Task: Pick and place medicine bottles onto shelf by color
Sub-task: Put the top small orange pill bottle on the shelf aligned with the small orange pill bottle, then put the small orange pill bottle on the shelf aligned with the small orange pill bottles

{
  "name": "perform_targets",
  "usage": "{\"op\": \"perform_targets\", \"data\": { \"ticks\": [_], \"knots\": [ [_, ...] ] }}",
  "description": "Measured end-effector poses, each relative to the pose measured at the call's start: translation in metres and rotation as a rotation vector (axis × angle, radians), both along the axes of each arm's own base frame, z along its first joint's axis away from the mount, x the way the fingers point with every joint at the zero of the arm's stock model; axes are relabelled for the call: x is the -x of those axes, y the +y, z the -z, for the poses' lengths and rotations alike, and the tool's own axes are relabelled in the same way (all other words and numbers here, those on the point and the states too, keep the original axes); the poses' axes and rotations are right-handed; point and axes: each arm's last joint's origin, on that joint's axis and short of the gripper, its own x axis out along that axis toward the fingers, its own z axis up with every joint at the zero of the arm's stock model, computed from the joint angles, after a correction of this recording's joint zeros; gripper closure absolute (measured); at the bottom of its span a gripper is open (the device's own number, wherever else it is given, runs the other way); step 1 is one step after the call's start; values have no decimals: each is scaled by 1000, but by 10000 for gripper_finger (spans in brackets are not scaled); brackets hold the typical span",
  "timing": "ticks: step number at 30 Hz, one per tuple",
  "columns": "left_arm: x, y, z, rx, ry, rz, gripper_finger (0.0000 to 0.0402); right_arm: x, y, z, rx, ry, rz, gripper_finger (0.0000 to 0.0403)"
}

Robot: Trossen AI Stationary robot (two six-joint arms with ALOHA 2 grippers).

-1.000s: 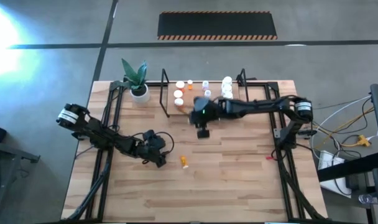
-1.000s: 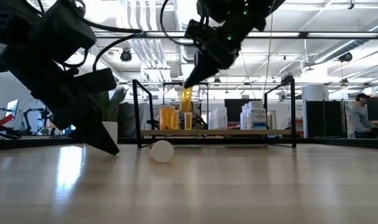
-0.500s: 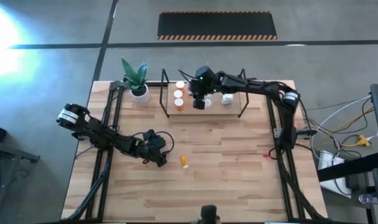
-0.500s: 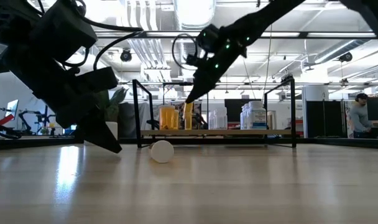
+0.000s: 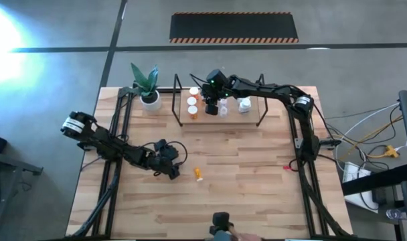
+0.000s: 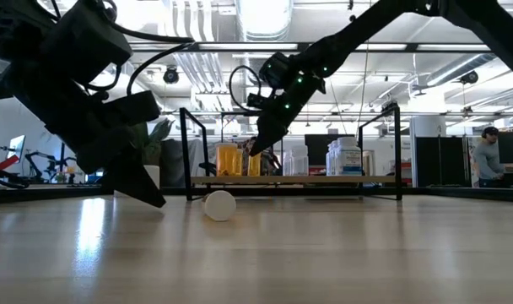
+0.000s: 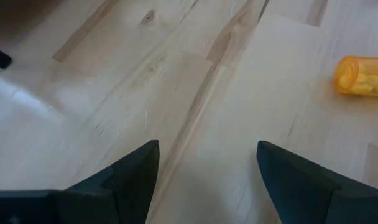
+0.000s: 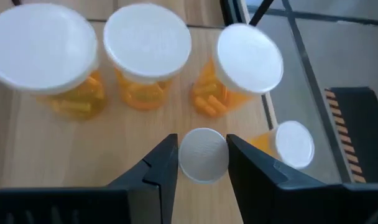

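You are at the placing step: your right gripper (image 5: 211, 102) sits over the shelf (image 5: 250, 118) in the upper middle of the high view, and in the right wrist view its fingers (image 8: 161, 167) are clamped on either side of a small white-capped bottle (image 8: 203, 155), set just in front of a row of three orange bottles (image 8: 145, 56). Another small orange bottle (image 8: 287, 144) stands just beside it at the right of that frame. Whether the held bottle already rests on the board you cannot tell from these views, so judge the height from the low view, where the gripper hangs at the shelf's left end among the orange bottles. The next move, by my reading, calls for a gentle lowering, then spreading the fingers without nudging the neighbours, and a straight lift clear. Your left gripper (image 5: 169, 161) waits low on the table at lower left of the high view, fingers spread and empty, with one orange bottle (image 5: 198, 173) lying on its side near it, likely the next pick.
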Motion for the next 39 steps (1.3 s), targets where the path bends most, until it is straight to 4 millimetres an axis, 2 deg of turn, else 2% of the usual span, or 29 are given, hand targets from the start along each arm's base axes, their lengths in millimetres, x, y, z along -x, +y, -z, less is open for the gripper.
{"op": "perform_targets", "data": {
  "ticks": [10,18,21,24,29,32,36,39],
  "knots": [
    [0,0,0,2,-3,0,148,0,-1,3,26,31,12,261],
    [0,0,0,3,-4,0,148,0,-1,3,40,35,-2,203],
    [0,0,0,4,-4,0,148,2,0,-2,40,38,-4,189],
    [0,0,0,8,-2,6,148,8,4,-16,51,63,-21,184],
    [-4,-5,-4,76,36,159,148,21,21,-48,65,78,-37,184],
    [-14,-5,-13,96,24,295,148,33,35,-56,-41,57,-63,184],
    [-35,-2,-33,62,-42,505,148,50,65,-47,-236,30,-177,184],
    [-47,-2,-42,-9,-46,665,148,61,98,-34,-292,47,-252,184]
  ]
}}
